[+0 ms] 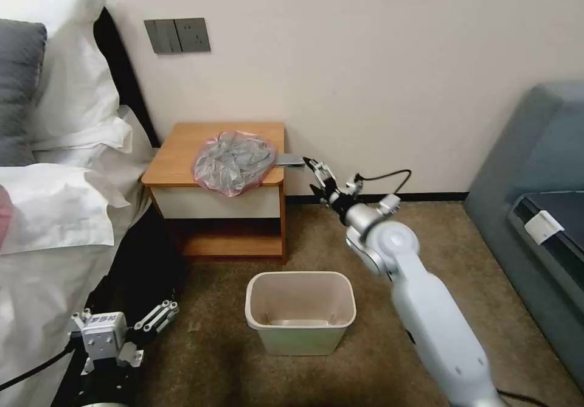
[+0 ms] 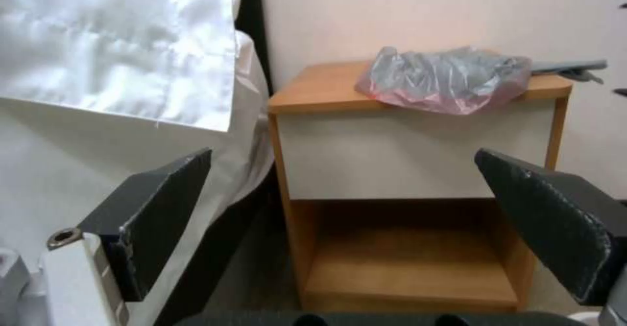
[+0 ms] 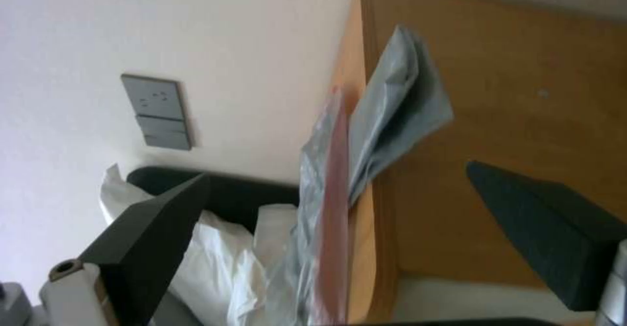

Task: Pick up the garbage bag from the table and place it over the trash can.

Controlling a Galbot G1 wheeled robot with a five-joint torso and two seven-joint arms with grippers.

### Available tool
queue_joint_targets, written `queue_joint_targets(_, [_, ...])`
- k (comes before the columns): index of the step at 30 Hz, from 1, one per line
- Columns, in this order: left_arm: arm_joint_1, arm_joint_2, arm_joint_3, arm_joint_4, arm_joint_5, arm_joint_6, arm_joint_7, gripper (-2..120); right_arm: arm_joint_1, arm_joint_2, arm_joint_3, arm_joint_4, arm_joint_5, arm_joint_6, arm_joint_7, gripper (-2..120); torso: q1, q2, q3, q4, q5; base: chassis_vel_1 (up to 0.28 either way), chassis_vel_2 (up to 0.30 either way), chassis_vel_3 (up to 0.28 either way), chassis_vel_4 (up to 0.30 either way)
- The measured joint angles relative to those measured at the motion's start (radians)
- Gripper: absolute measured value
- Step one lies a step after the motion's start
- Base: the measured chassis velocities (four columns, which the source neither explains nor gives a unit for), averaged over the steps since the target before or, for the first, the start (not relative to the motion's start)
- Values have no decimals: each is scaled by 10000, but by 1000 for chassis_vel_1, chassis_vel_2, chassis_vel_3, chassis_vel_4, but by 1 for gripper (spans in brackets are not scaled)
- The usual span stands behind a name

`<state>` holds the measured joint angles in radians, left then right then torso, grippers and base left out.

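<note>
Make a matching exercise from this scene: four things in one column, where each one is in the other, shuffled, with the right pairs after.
Things:
1. garbage bag
2. trash can
3. right gripper
4. left gripper

Places:
A. low beside the bed, open
B. on the carpet in front of the table
C. open, just off the table's right edge
D. on the tabletop, overhanging its front edge

Pairs: 1-D, 2-B, 3-C, 4-A

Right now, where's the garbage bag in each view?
Head view: garbage bag on the table, front-right part, overhanging the edge.
Left wrist view: upper centre-right, on the tabletop above the white drawer front.
Right wrist view: centre, between the open right end effector's fingers.
Shared landmark: the orange-brown tabletop.
</note>
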<state>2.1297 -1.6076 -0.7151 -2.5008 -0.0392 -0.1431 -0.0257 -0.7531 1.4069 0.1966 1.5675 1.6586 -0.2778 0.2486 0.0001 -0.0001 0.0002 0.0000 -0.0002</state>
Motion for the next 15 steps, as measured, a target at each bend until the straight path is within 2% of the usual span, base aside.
queue_joint_targets(2, [-84,-3,39,3,142,-4,51,100,786,500,-94,-1376,-228,11,-372,100,0,0,0,0,0,0,0,0,0])
queue_joint_targets(6, [-92,-3,49,4,171,-17,65,100,933,636,-133,-1706,-388,35,-477,100,0,0,0,0,2,0,0,0,0])
queue_joint_targets(7, [-112,-5,45,6,185,-34,85,100,1192,977,-170,-2324,-780,157,-666,100,0,0,0,1,1,0,0,0,0])
queue_joint_targets(11, [-114,-5,32,6,180,-36,86,100,1258,1144,-159,-2479,-897,264,-720,94,0,0,-1,1,1,0,0,0,0])
queue_joint_targets(12, [-112,-8,22,7,174,-36,86,100,1267,1207,-140,-2499,-976,296,-774,88,0,0,-1,1,0,0,0,0,0])
queue_joint_targets(13, [-112,-8,22,7,174,-36,86,100,1267,1207,-140,-2499,-976,296,-774,88,0,0,-1,1,0,0,0,0,0])
queue_joint_targets(14, [-104,-9,20,7,172,-37,85,100,1245,1223,-132,-2495,-1054,315,-848,80,0,0,-1,0,1,0,0,0,0])
queue_joint_targets(15, [-104,-9,20,7,172,-37,85,100,1245,1223,-132,-2495,-1054,315,-848,80,0,0,-1,0,1,0,0,0,0])
